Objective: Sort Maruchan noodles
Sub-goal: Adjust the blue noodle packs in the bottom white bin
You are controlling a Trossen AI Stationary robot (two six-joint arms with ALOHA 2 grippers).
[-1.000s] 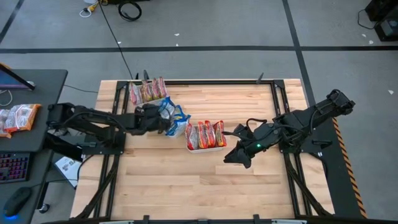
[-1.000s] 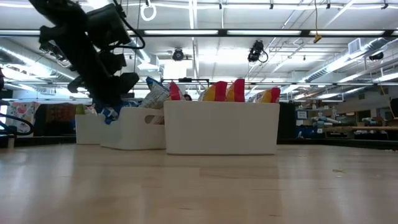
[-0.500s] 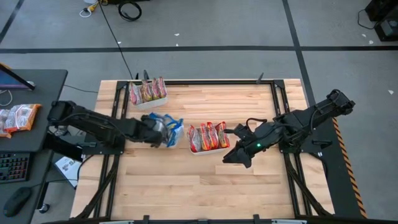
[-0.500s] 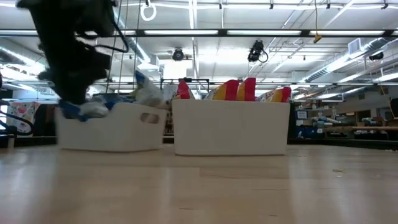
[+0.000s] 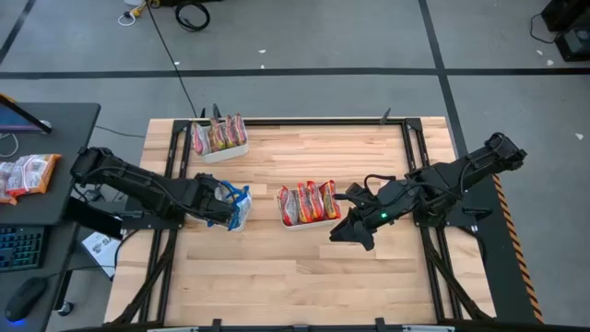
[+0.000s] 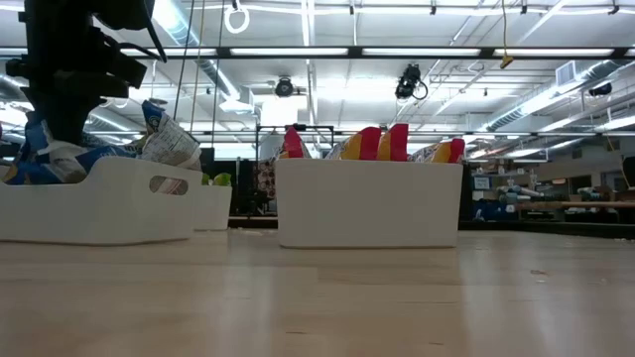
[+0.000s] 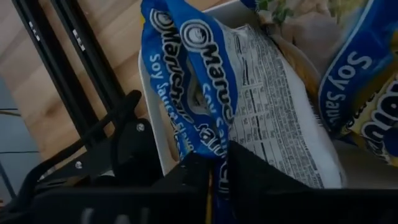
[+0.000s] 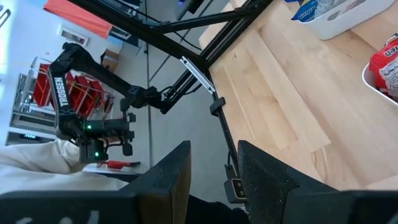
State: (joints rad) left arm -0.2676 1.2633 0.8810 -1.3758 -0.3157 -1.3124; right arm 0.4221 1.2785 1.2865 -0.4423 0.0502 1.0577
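A white tray (image 5: 243, 219) of blue-and-yellow Maruchan noodle packets (image 7: 199, 81) stands on the table's left part. My left gripper (image 5: 227, 205) is over it, pointing steeply down, shut on one blue packet. A second white tray (image 5: 307, 220) at the table's middle holds red-orange packets (image 5: 306, 200) standing on edge. A third tray (image 5: 221, 149) of pink-and-yellow packets stands at the far left. My right gripper (image 5: 339, 234) hangs open above the table, right of the middle tray, with nothing between its fingers. My left gripper pinches a blue packet's edge (image 7: 214, 152) between its two fingers (image 7: 186, 171), coming from above and slanting down. The packet stands in the tray, close to the tray's white wall (image 7: 152, 106). Whether the fingers also touch that wall, I cannot tell.
Black frame rails (image 5: 166, 249) run along the table's left and right sides. A desk with more packets (image 5: 28, 173) stands left of the table. Bare wood lies along the near half (image 5: 295, 277).
My left gripper has gone toward the table's near-left, risen a little and tipped further down. The tray of blue packets has slid with it along the table, away from the middle tray.
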